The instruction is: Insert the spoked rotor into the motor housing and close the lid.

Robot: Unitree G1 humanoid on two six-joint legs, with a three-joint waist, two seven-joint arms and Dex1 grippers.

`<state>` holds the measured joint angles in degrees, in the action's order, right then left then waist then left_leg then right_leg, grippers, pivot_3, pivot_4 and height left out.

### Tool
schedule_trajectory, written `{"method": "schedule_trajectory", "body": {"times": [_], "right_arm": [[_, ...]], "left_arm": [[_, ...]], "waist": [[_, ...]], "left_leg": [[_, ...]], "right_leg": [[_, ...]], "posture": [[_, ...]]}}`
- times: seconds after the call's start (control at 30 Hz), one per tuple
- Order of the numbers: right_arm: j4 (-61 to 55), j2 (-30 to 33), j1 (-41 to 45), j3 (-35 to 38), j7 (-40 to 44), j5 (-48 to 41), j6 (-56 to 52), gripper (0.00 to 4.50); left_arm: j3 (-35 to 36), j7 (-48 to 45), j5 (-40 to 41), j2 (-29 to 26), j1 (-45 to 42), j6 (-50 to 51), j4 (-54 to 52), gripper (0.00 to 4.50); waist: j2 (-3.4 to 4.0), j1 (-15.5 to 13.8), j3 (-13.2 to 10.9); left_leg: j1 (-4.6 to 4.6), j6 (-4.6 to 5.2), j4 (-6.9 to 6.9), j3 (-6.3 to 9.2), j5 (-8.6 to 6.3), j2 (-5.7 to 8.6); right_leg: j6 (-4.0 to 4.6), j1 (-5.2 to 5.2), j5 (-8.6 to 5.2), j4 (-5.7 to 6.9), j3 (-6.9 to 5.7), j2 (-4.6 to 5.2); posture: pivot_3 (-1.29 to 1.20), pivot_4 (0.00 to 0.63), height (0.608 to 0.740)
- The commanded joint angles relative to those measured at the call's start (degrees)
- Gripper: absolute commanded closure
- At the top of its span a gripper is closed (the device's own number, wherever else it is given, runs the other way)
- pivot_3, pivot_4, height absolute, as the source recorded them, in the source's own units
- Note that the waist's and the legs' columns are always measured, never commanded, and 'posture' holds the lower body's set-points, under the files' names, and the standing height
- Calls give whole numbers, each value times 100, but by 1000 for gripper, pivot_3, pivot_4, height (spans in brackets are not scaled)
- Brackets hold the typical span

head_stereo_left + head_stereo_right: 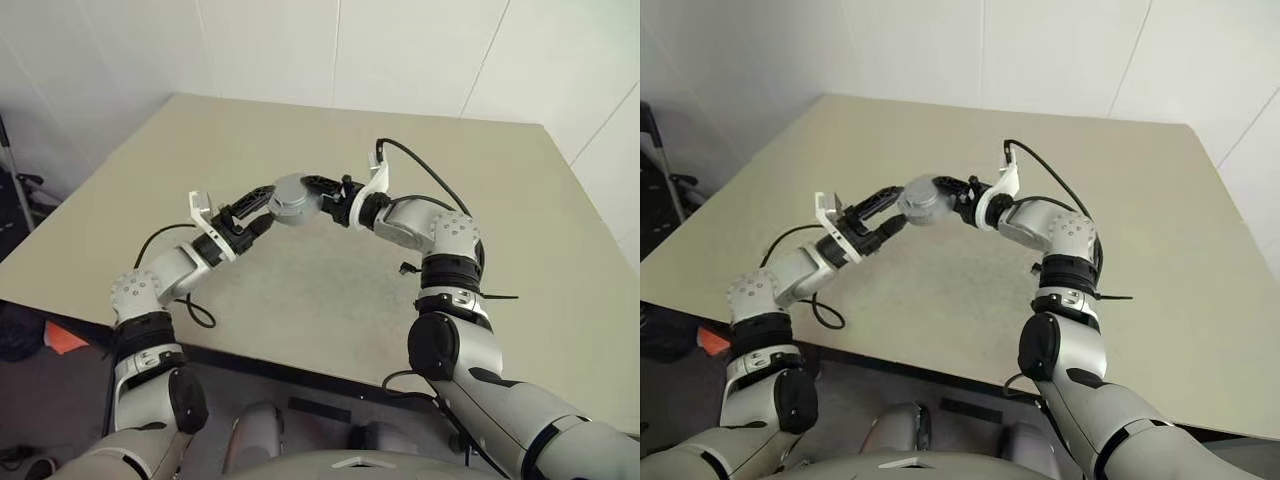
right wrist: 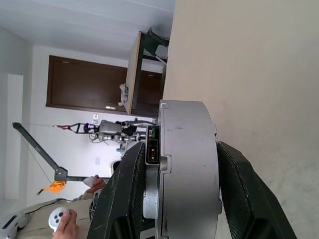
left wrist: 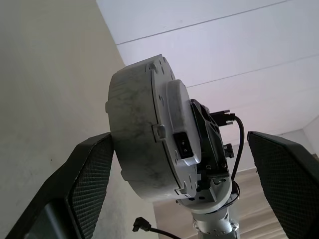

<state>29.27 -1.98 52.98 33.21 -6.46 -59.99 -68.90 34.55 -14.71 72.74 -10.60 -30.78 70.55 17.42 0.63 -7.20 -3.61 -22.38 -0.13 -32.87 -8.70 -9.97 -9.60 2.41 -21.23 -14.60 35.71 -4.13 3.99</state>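
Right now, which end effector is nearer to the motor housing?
Right. The right end effector is clamped on the motor housing, a finger on each flat face. The left end effector stands open beside it, its fingers straddling the housing without gripping.

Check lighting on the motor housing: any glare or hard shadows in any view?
Left eye view: soft, even light, mild sheen on the motor housing, no glare. Left wrist view: bright wall behind, left tool's fingers dark. Right wrist view: housing evenly lit between the right tool's fingers.
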Motion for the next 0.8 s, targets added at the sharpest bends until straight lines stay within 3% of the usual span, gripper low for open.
{"method": "schedule_trajectory", "body": {"times": [0.03,0.8], "right_arm": [[-119,41,179,-11,153,-151,46,2462],[-151,126,231,-71,217,-82,8,2462]], "left_arm": [[59,41,221,-149,45,2,-180,38],[-217,524,349,609,-390,-877,-48,38]], "waist": [[0,-6,0],[-2,-15,-1]], "left_leg": [[-1,0,0,0,0,0],[-13,-2,-23,2,1,0]], "right_leg": [[0,0,0,0,0,0],[-10,4,6,0,1,1]], "posture": [[0,0,740],[0,0,740]]}}
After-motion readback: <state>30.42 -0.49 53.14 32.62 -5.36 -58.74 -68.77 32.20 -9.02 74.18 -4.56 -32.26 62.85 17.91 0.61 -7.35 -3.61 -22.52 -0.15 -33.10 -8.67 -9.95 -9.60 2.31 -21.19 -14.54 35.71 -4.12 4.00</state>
